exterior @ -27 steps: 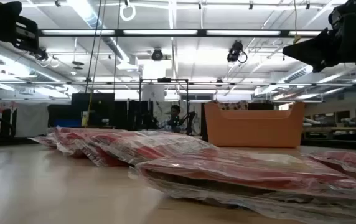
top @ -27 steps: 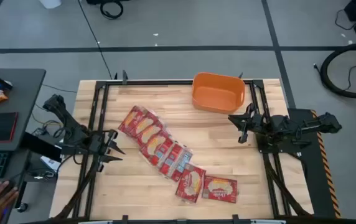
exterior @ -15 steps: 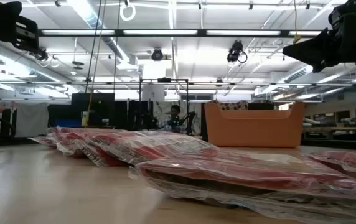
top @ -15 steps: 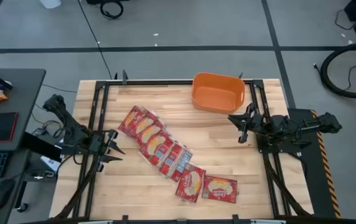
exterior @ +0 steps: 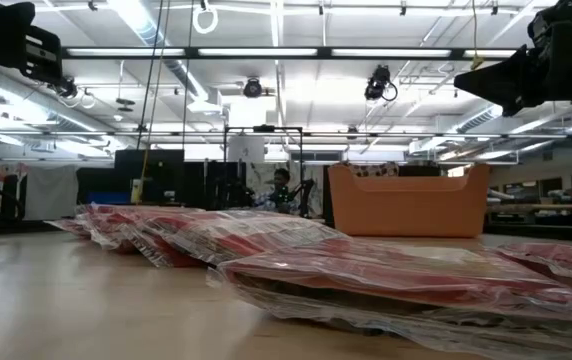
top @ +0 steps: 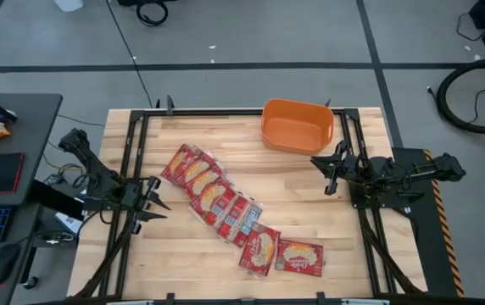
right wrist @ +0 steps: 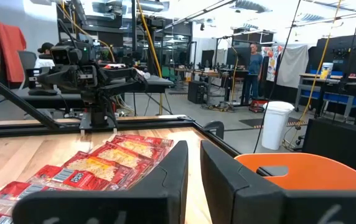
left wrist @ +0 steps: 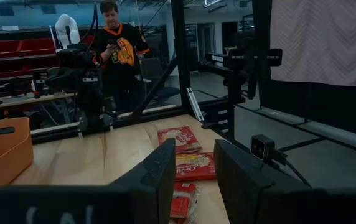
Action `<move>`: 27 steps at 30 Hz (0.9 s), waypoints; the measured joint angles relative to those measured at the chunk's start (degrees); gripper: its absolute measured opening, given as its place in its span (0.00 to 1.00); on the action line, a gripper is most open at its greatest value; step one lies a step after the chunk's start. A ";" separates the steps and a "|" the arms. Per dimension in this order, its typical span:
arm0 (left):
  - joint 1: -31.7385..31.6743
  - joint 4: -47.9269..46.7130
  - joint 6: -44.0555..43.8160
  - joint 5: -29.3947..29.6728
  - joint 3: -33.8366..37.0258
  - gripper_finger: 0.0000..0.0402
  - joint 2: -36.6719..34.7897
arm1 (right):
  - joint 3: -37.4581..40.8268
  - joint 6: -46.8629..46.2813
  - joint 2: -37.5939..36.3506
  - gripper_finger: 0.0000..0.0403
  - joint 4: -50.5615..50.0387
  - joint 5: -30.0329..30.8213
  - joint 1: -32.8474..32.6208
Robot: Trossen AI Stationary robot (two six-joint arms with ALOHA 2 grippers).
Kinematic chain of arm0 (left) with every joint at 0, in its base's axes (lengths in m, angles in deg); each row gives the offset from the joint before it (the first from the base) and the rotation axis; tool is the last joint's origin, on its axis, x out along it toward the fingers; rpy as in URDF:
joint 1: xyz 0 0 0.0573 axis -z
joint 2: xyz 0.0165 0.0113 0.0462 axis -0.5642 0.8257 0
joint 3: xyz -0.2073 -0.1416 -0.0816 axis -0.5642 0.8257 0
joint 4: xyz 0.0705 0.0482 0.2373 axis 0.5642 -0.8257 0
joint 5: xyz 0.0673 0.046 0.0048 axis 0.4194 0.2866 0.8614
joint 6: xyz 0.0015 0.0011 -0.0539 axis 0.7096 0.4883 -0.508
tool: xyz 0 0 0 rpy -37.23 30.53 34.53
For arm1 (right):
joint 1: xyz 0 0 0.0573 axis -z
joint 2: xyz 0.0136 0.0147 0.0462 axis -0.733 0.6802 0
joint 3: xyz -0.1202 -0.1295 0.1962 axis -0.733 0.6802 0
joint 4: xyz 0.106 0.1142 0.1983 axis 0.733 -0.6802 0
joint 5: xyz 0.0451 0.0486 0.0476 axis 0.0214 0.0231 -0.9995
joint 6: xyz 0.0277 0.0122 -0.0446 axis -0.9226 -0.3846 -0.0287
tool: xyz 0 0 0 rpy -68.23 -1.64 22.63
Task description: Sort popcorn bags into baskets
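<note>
From above, my left gripper [top: 152, 203] hangs over the table's left side, just left of the popcorn bags [top: 225, 210], its fingers spread and holding nothing. My right gripper [top: 331, 172] sits over the right side of the wooden table [top: 310, 222], just near of the orange basket [top: 298, 125], fingers likewise parted and empty. The bags lie in an overlapping row running diagonally from the centre-left toward the near right; the last bag [top: 299, 256] lies flat beside the row's near end. The basket stands at the far edge, right of centre, with no bag in it.

At table height, the bags [exterior: 366, 275] fill the foreground in a low heap, and the basket [exterior: 408, 201] stands behind them. Both arms hang high at the upper corners.

Through my left wrist, my two dark fingers [left wrist: 159, 177] stand apart with bare air between them; bags [left wrist: 179, 138] lie on the wood beyond, and a person [left wrist: 114, 50] stands past the table.

Through my right wrist, my fingers [right wrist: 172, 168] are also apart; the bags [right wrist: 112, 158] lie ahead and the basket's rim [right wrist: 309, 169] is close beside.
</note>
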 joint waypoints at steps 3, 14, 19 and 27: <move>0.02 0.00 0.00 0.01 0.00 0.29 0.00 | 0.00 0.00 0.01 0.12 0.01 0.01 0.00; 0.01 0.00 0.00 -0.01 0.00 0.29 0.00 | 0.00 0.00 0.00 0.12 0.01 0.02 0.00; 0.01 0.01 0.00 0.01 0.00 0.29 0.01 | 0.00 0.00 0.01 0.12 0.01 0.01 0.00; 0.11 1.75 -18.38 -2.15 0.00 0.29 0.02 | 0.00 0.00 0.01 0.12 0.00 0.01 0.00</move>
